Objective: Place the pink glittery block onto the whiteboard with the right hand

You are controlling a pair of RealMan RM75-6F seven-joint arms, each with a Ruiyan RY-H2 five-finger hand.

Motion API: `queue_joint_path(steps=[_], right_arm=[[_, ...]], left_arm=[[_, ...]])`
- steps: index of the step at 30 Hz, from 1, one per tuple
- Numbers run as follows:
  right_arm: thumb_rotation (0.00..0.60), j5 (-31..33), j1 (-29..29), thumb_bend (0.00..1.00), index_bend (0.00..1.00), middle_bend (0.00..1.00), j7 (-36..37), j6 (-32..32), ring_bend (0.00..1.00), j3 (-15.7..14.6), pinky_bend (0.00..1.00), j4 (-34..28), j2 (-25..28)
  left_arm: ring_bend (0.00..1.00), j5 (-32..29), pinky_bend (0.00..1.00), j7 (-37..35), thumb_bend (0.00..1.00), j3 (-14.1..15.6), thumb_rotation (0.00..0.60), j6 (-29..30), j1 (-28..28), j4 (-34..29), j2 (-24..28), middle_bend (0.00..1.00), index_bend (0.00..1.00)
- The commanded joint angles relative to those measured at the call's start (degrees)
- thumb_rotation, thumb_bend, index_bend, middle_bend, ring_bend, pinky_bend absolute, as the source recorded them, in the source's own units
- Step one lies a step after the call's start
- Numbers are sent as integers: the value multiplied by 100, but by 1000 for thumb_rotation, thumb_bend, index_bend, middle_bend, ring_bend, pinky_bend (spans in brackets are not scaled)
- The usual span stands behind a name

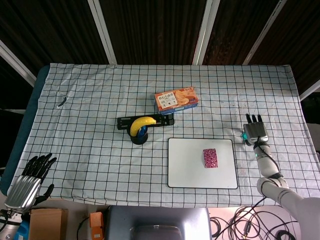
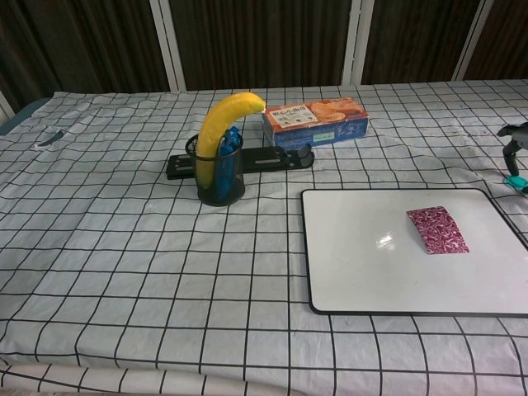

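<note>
The pink glittery block (image 1: 210,158) (image 2: 437,229) lies flat on the whiteboard (image 1: 185,172) (image 2: 355,272), right of its middle. My right hand (image 1: 254,130) is off the board's right side, fingers spread and pointing away, holding nothing; only its fingertips (image 2: 513,140) show at the right edge of the chest view. A small teal object (image 1: 244,135) (image 2: 517,181) lies on the cloth just beside that hand. My left hand (image 1: 31,181) hangs off the table's near left corner, empty, its fingers apart.
A dark cup holding a banana (image 1: 142,123) (image 2: 221,132) stands left of the board, in front of a black stapler-like bar (image 2: 256,162). An orange cracker box (image 1: 176,99) (image 2: 315,120) lies behind. A small clip (image 1: 62,101) lies at the far left.
</note>
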Motion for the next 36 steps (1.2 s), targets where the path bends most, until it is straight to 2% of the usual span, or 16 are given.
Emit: queue_joint_path(steps=[1, 8, 12, 17, 22, 28, 36], right_arm=[[600, -15, -9, 264, 508, 0, 4, 4, 0, 15, 0, -12, 1], [600, -112, -50, 293, 535, 0, 55, 93, 0, 53, 0, -170, 81], [600, -239, -118, 293, 532, 0, 184, 337, 0, 113, 0, -616, 338], [600, -431, -236, 293, 529, 0, 393, 782, 0, 232, 0, -1568, 822], [600, -816, -337, 294, 522, 0, 596, 1050, 0, 170, 0, -2770, 1285], [600, -1259, -382, 294, 520, 0, -115, 1558, 0, -113, 0, -3531, 1285], [600, -1376, -407, 293, 504, 0, -825, 1667, 0, -428, 0, -3973, 1137]], left_arm=[[0, -3, 31, 3, 407, -1, 600, -1, -1, -1, -1, 0, 0], [0, 12, 31, -8, 406, 5, 600, 8, -2, -3, 4, 0, 0], [0, 47, 31, -29, 405, 15, 600, 45, 10, 5, 9, 0, 0], [0, 100, 31, -51, 406, 36, 600, 85, 22, 12, 19, 0, 0], [0, 133, 31, -87, 406, 34, 600, 159, 44, 25, 26, 0, 0], [0, 159, 31, -120, 406, 37, 600, 212, 63, 43, 33, 0, 0], [0, 189, 31, -179, 407, 48, 600, 296, 104, 69, 54, 0, 0]])
